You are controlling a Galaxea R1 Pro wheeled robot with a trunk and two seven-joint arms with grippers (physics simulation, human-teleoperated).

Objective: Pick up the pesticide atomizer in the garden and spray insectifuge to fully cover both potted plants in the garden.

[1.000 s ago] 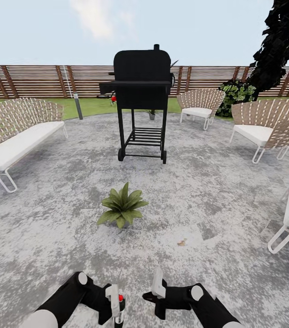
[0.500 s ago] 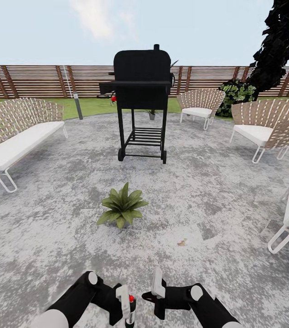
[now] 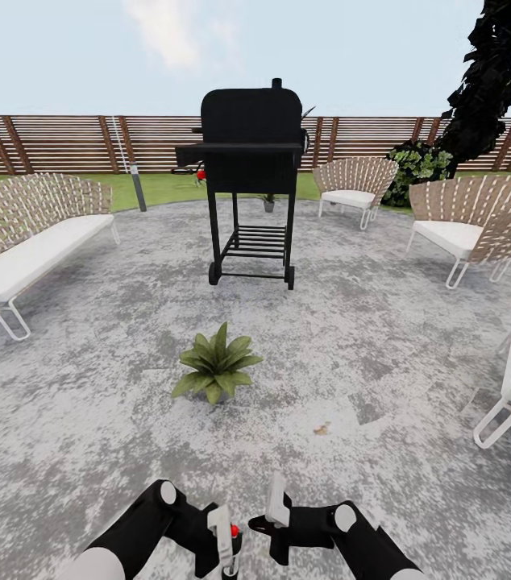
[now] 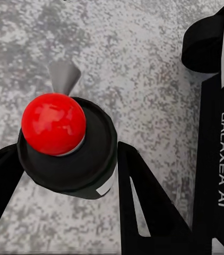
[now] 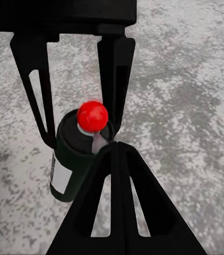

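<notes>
Meanwhile the left gripper (image 3: 225, 541), pinching the slim dark green red-topped atomizer (image 4: 64, 141), had swung inward beside the right gripper (image 5: 117, 146), whose fingers I couldn't tell spread or pressed together, short of the leafy potted plant (image 3: 216, 363).

You're swinging the left gripper (image 3: 222, 541) w/ the spray bottle (image 3: 231, 548) inward toward the right gripper (image 3: 276, 515); most of that shift is happening early, then it's easing. Bottle's red top (image 4: 53, 123) is now sitting just beside the right fingers (image 3: 277, 501). You're also nudging the right gripper a touch toward the bottle.
</notes>
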